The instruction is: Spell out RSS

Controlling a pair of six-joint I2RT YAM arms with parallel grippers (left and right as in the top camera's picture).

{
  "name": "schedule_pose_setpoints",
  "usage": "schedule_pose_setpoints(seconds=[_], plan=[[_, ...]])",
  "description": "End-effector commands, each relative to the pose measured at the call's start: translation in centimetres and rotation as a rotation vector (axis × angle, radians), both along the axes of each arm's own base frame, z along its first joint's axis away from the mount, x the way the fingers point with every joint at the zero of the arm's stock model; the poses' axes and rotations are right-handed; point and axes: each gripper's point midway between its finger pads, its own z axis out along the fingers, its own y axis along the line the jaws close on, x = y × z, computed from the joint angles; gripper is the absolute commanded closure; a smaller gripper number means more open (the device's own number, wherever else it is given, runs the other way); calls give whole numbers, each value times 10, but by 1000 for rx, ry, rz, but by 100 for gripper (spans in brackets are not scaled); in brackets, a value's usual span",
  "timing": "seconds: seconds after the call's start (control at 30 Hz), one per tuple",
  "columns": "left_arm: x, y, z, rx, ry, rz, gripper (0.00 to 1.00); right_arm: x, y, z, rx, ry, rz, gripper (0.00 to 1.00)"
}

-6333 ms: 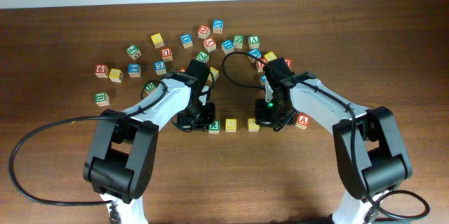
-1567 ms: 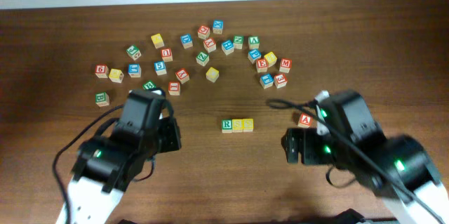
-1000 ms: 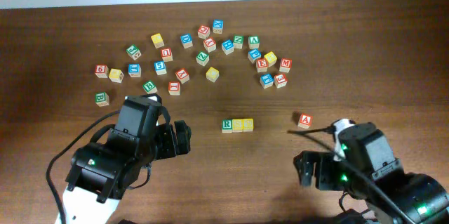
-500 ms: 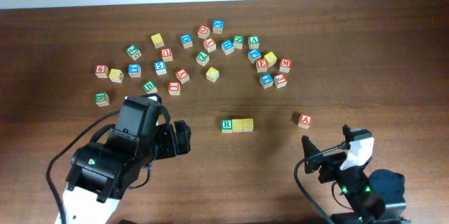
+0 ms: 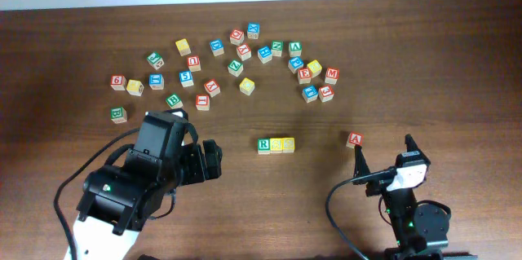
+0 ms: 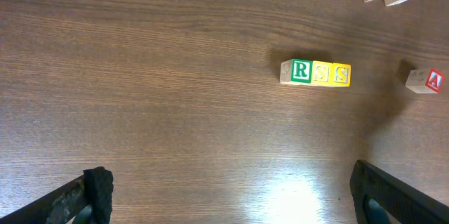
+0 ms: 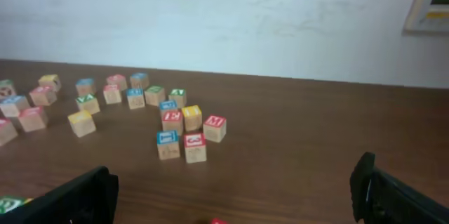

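Observation:
Three blocks stand side by side in a row at the table's middle: a green R block (image 5: 263, 145) (image 6: 300, 71), then two yellow S blocks (image 5: 282, 143) (image 6: 331, 74). My left gripper (image 5: 209, 161) (image 6: 235, 197) hovers to the row's left and nearer the front edge, open and empty, with bare wood between its fingers. At the front right, my right gripper (image 5: 384, 156) (image 7: 232, 190) points toward the back wall, open and empty. Neither gripper touches the row.
A lone red A block (image 5: 355, 139) (image 6: 425, 80) lies right of the row, just ahead of the right gripper. Many loose letter blocks (image 5: 236, 56) (image 7: 184, 136) are scattered in an arc across the back of the table.
Both arms drew back from the block row toward the front edge. Over the last second the right arm retreated further and tilted up; the left arm stayed still. The row did not move.

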Motion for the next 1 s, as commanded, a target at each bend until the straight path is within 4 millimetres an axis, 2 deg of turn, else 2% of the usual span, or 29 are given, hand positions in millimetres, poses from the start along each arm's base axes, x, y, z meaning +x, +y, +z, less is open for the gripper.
schedule_pose_setpoints(seconds=[0.0, 0.17, 0.97], plan=[[1, 2, 1, 11, -6, 4, 1, 1, -13, -5, -57, 6, -57, 2], [1, 2, 1, 11, -6, 4, 1, 1, -23, -6, 16, 18, -117, 2], [1, 2, 1, 11, -6, 4, 1, 1, -19, -5, 18, 14, -99, 2]])
